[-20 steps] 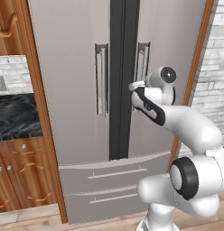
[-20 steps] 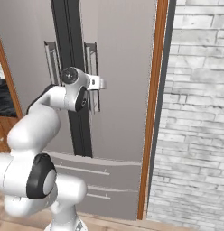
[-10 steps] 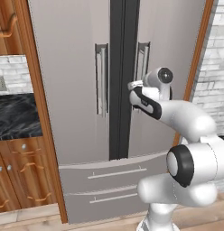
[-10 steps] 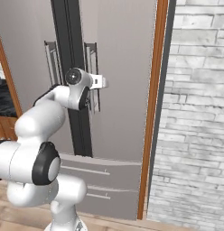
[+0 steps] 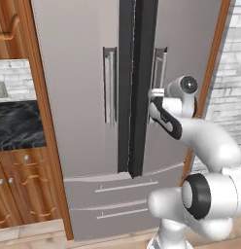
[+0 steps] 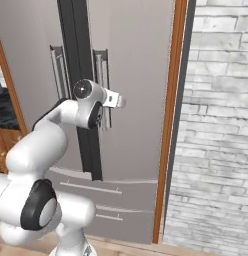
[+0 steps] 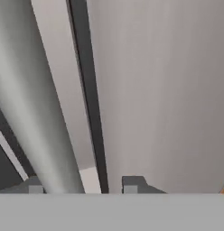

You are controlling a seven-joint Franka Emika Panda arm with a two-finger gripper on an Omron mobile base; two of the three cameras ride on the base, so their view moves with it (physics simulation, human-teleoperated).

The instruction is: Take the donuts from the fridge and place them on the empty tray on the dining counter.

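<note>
Stiff, heavy tall silver-grey fridge (image 5: 83,97) door: best pulled by its vertical bar handle (image 7: 46,113), between the hand's (image 7: 82,185) part-closed fingers.

The fridge (image 5: 88,97) stands with the left door closed and the right one slightly ajar, its interior still hidden, and its top runs past the upper edge of both base views. The arm's own hand is at the right door's handle (image 6: 102,75), with the bar between its fingers.

No legible text, labels or signs.
</note>
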